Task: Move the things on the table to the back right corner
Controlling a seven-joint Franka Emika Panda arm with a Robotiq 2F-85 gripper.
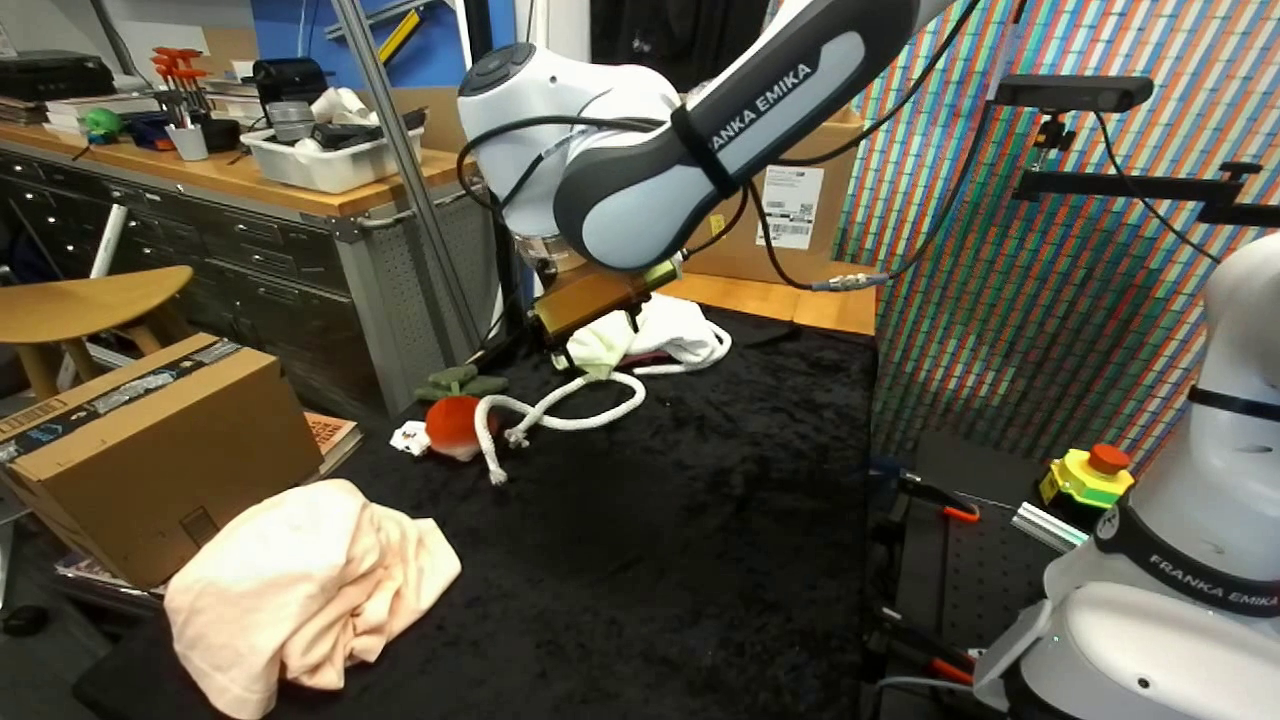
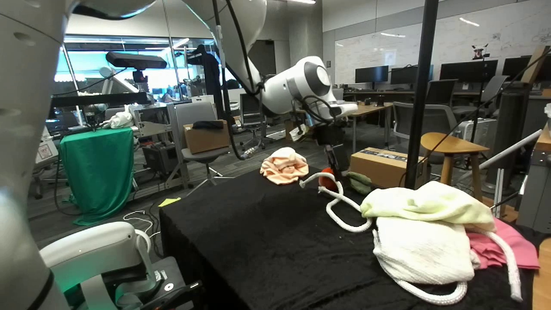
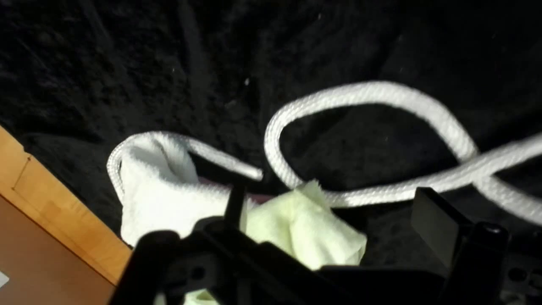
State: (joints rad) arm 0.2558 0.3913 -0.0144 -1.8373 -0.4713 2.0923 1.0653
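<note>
The black-covered table (image 1: 680, 570) holds a pile at one end, by a wooden strip. The pile has a white cloth (image 2: 424, 249), a pale yellow-white cloth (image 2: 426, 204) and a pink cloth (image 2: 506, 247). A white rope (image 1: 580, 424) runs out of the pile in loops. Its ends lie by the red round object (image 1: 453, 422). The large peach cloth (image 1: 310, 590) lies crumpled at another edge. My gripper (image 3: 334, 212) is open above the pale cloth (image 3: 305, 228). The left finger is close to that cloth; the right finger is apart from it. The corner patch bears thin lines.
A green lobed thing (image 1: 460, 383) and a white printed scrap (image 1: 410, 437) lie by the red object. A cardboard box (image 1: 170, 460) stands beyond the table edge. A larger box (image 1: 820, 200) stands behind the wooden strip (image 1: 840, 305). A dark pole (image 2: 421, 99) rises beside the table.
</note>
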